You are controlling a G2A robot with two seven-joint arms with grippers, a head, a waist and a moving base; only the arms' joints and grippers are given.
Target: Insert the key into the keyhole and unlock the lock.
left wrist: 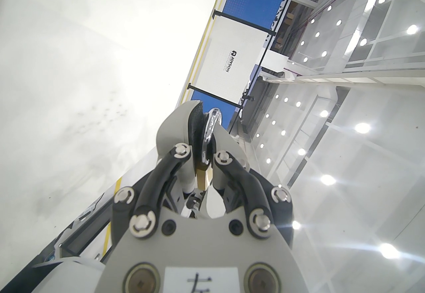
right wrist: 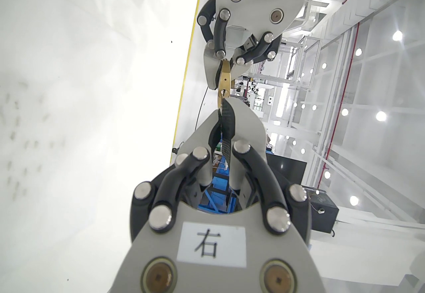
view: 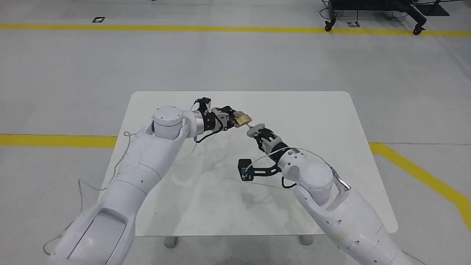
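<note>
Above the middle of the white table, a brass padlock is held in my left gripper, which is shut on it. In the left wrist view the gripper clamps the lock's brass body, and the silver shackle sticks out past the fingertips. My right gripper meets the lock end to end. Seen from the right wrist, this gripper is shut, with the key at its tips touching the keyhole end of the padlock. The left gripper faces it.
Both grippers hang above the table top, away from its edges. Bare table surface lies under and around the arms. Yellow floor lines and a dark wheeled cart are far behind the table.
</note>
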